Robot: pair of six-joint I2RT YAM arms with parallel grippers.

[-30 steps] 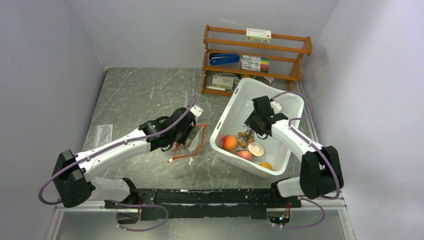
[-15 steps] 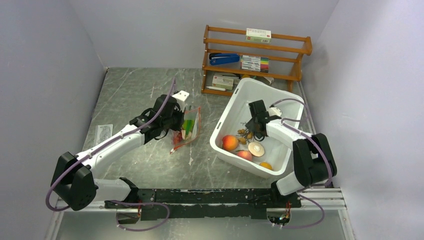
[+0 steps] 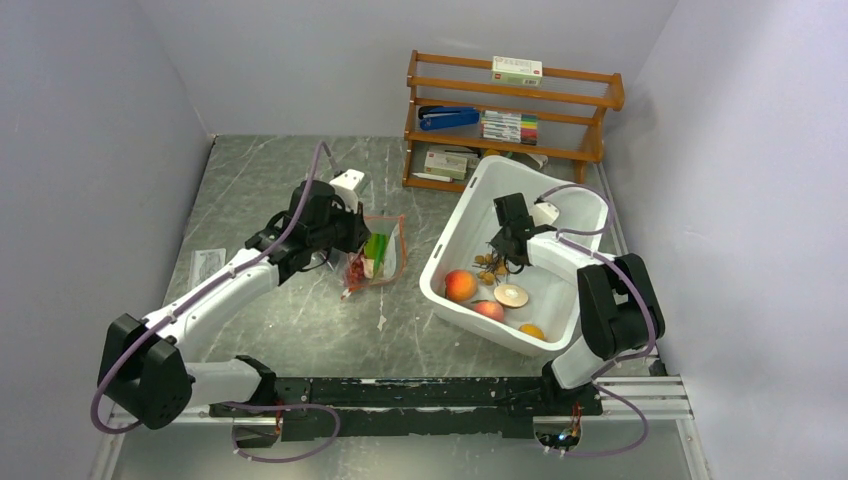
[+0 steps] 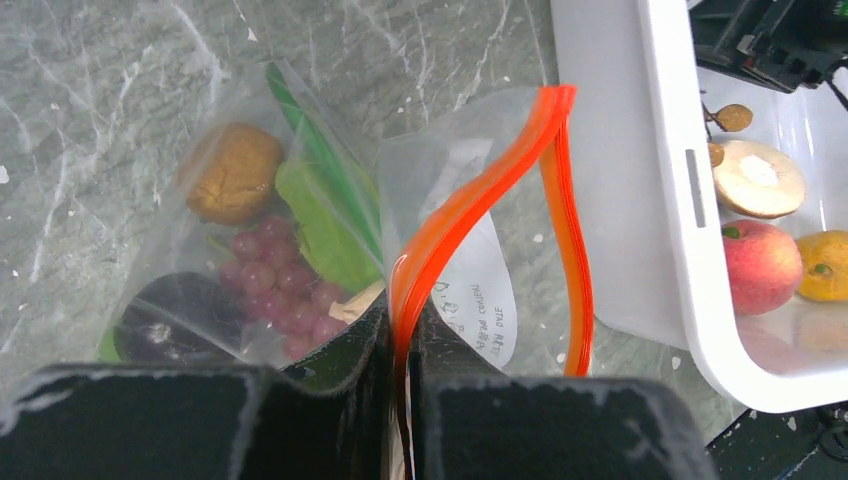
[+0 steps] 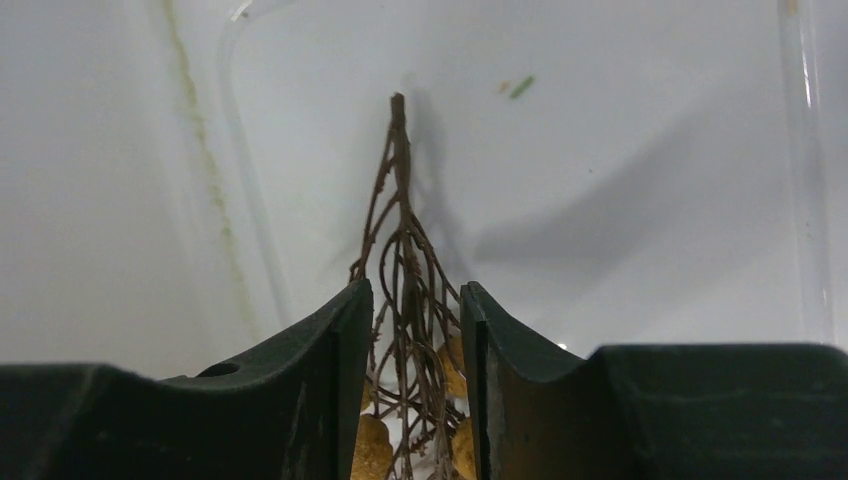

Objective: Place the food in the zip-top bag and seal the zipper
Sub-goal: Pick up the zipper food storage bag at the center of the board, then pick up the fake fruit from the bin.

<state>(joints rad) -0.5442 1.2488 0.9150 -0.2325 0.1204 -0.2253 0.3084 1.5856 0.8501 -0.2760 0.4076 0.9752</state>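
On the grey table (image 3: 260,190) my left gripper (image 4: 403,340) clamps the zipper (image 4: 480,190), its end hidden. At right, my right gripper (image 5: 412,340) is closing on the berry cluster (image 5: 402,230), mostly cut off.

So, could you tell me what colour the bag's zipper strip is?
Red-orange zipper, clearest in left wrist view.

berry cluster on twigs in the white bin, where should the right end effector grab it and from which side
Grip the berry cluster by its bundled twigs, just above the berries, coming down from above. The twigs fan out from one thin stem, so a pinch across them likely gathers several strands; the small berries would probably slip. The right end effector straddles that spot.
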